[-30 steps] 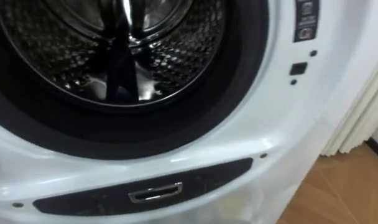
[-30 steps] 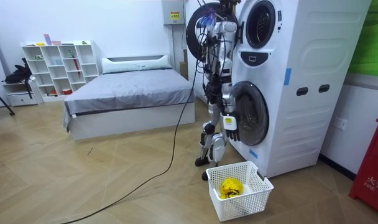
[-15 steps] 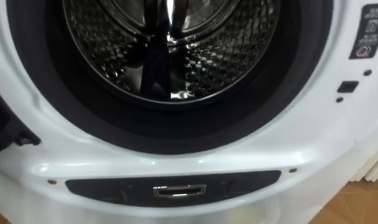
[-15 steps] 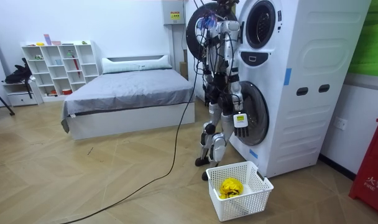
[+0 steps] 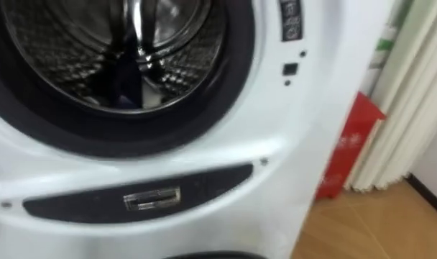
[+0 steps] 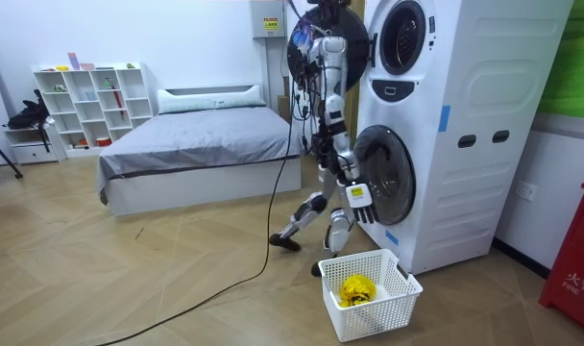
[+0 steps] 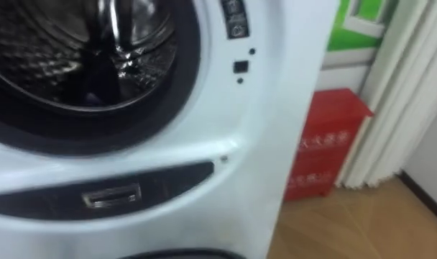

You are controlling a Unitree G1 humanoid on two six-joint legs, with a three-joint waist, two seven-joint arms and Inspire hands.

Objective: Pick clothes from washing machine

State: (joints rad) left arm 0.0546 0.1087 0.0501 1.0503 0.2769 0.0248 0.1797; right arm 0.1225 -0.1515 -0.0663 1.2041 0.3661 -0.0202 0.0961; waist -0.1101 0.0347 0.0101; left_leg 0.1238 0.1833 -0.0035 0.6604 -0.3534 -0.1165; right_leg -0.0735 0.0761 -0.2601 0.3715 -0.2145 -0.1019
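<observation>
In the eye views I face the upper washing machine (image 5: 297, 144), close up. Its round opening has a dark rubber ring, and the steel drum (image 5: 67, 65) shows behind it. A dark bluish shape (image 5: 125, 79), possibly cloth, lies low in the drum (image 7: 31, 57). In the room view I stand before the stacked machines (image 6: 436, 125) with one leg set back. My right hand (image 6: 357, 197) hangs by the lower machine's door (image 6: 383, 173), fingers relaxed and holding nothing. A white basket (image 6: 369, 322) on the floor holds a yellow cloth (image 6: 356, 288).
The upper door (image 6: 306, 43) stands swung open beside my head. A dark panel with a chrome latch (image 5: 152, 198) runs below the drum opening. A red cabinet (image 7: 326, 144) and pale curtains (image 5: 412, 108) stand right of the machine. A bed (image 6: 201, 144) lies behind me.
The eye view has swung right, bringing the red cabinet and curtains into sight. In the room view one leg has stepped back and my right hand has shifted.
</observation>
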